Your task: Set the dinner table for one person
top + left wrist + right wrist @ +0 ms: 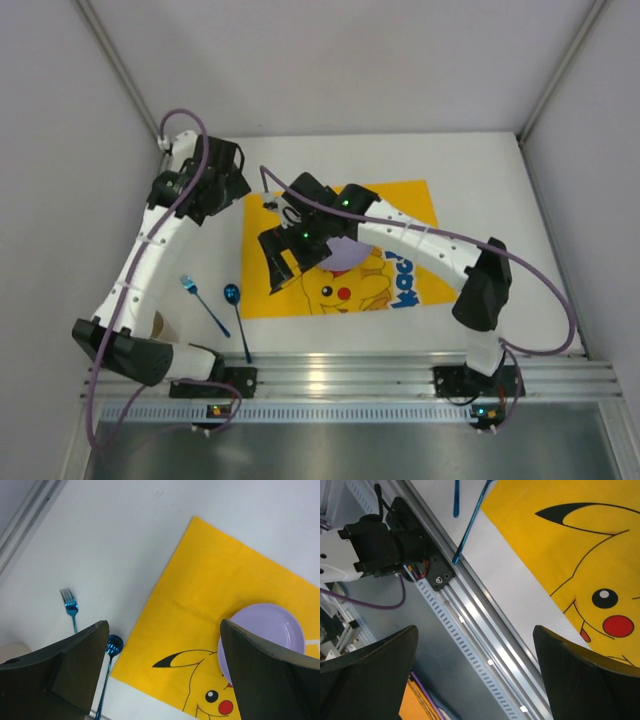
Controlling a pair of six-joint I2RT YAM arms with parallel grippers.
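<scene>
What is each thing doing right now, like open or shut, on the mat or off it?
Left pincer: open, empty.
Right pincer: open, empty.
Yellow mat: spread flat on the dinner table.
Purple plate: right way up on the mat.
Fork: flat on the table, left of the mat.
Spoon: flat on the table, beside the fork.

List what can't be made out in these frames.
- Purple plate: top view, mostly under the right arm; left wrist view, partly behind a finger.
- Beige object: top view, mostly under the left arm; unidentifiable.
- Fork: left wrist view, handle behind the other finger.
</scene>
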